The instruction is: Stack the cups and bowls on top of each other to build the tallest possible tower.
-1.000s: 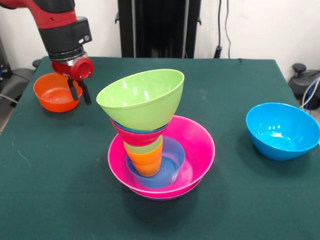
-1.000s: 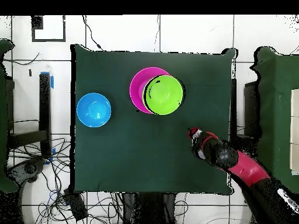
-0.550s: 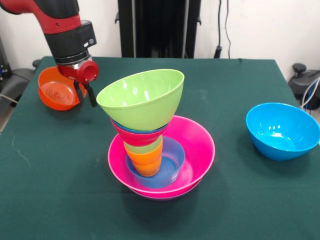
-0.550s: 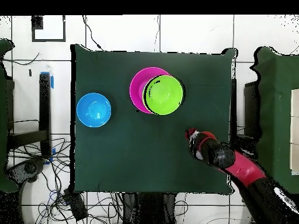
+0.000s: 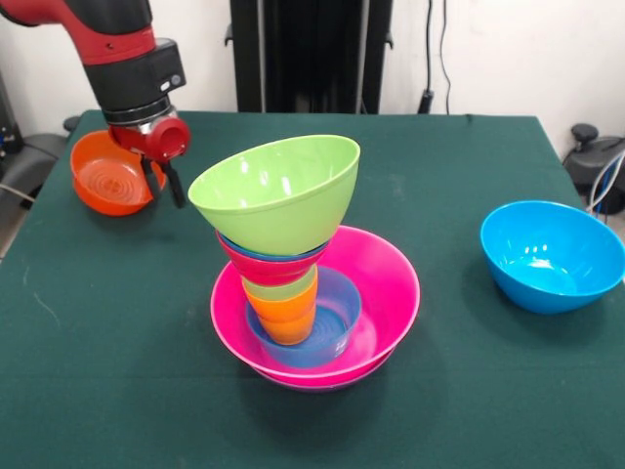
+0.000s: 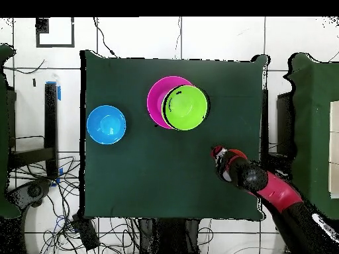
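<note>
The tower stands mid-table: a wide pink bowl (image 5: 391, 283) on a purple one, holding a small light-blue bowl (image 5: 335, 311). In it an orange cup (image 5: 285, 320) and a light green cup (image 5: 283, 289) carry a red bowl (image 5: 266, 268) and a tilted lime green bowl (image 5: 278, 195). My gripper (image 5: 163, 189) hangs at the far left, open at the rim of a small orange bowl (image 5: 105, 176), which is tipped up on edge. From overhead, the gripper (image 6: 217, 153) sits right of and below the lime green bowl (image 6: 185, 107); the orange bowl is hidden under the arm.
A large sky-blue bowl (image 5: 549, 256) sits alone on the right of the green table (image 5: 117, 371); from overhead the sky-blue bowl (image 6: 106, 124) lies left of the tower. The orange bowl is close to the table's left edge.
The orange bowl, flat on the table a second ago, has been tipped. The gripper has shifted a little toward the tower. The tower is unchanged.
</note>
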Controlling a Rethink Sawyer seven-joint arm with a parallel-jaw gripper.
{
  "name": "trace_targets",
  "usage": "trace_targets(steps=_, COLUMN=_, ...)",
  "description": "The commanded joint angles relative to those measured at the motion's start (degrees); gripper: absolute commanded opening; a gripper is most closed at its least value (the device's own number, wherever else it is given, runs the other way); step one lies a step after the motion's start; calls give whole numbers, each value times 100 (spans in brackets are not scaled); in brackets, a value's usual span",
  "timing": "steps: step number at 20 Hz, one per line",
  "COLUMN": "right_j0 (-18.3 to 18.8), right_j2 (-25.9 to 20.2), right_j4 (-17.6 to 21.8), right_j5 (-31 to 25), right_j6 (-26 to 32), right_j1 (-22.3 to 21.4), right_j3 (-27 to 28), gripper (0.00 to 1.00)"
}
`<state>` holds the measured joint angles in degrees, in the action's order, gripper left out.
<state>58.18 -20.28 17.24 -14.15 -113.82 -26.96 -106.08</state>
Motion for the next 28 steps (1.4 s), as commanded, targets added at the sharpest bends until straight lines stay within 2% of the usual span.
trace_targets(steps=1, right_j0=-85, right_j2=76, right_j4=65, right_j5=-364, right_j6=-198, right_j1=-613, right_j3=-124, gripper=100)
trace_targets(steps=11, right_j0=45, right_j2=107, right_j4=46, right_j5=-664, right_j6=-70, right_j1=-1078, right_j3=-279, gripper=100)
trace_targets(steps=15, right_j0=91, right_j2=83, right_j4=98, right_j5=-560, right_j6=-69, right_j1=-920, right_j3=-243, gripper=100)
trace_targets(steps=19, right_j0=81, right_j2=19, right_j4=125, right_j5=-329, right_j6=-132, right_j1=-477, right_j3=-121, gripper=100)
trace_targets(steps=23, right_j0=79, right_j2=-36, right_j4=112, right_j5=-204, right_j6=-181, right_j1=-244, right_j3=-117, gripper=100)
trace_targets(steps=28, right_j0=27, right_j2=19, right_j4=55, right_j5=-33, right_j6=-399, right_j1=-180, right_j3=-299, gripper=100)
